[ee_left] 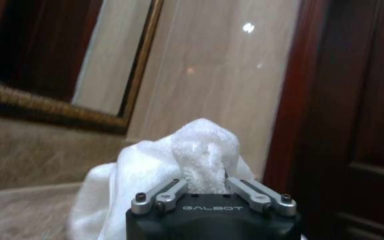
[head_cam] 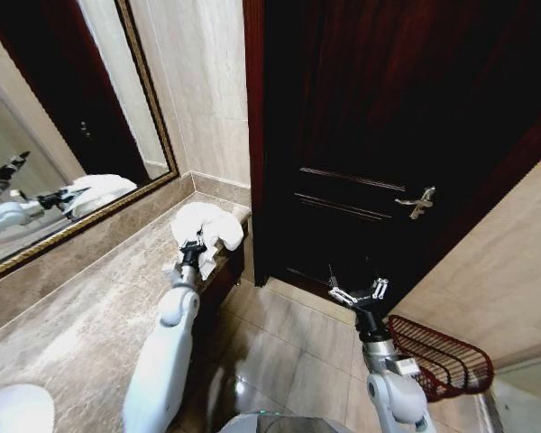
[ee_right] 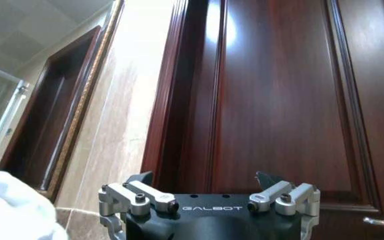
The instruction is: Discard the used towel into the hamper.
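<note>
Where towel (ee_left: 202, 155) bunches, left tool's (ee_left: 204, 186) tips vanish.

The towel (head_cam: 207, 226) is white cloth with a nubbly, looped terry pile – soft and matt, clearest in the left wrist view (ee_left: 199, 150). It lies on a worktop (head_cam: 81, 316) of polished beige stone, veined and faintly glossy. The wall (head_cam: 203, 81) is smooth, shiny stone tile, and the floor (head_cam: 288, 338) tiles shine enough to mirror the light. The door (head_cam: 388, 108) is dark reddish wood with a glossy varnish; its handle (head_cam: 417, 202) is brushed metal. The mirror (head_cam: 36, 135) has a textured gilt frame. The hamper (head_cam: 442, 356) is open wire – dark reddish-brown. The left gripper (ee_left: 209, 187) has a matt black body with silvery metal links.
</note>
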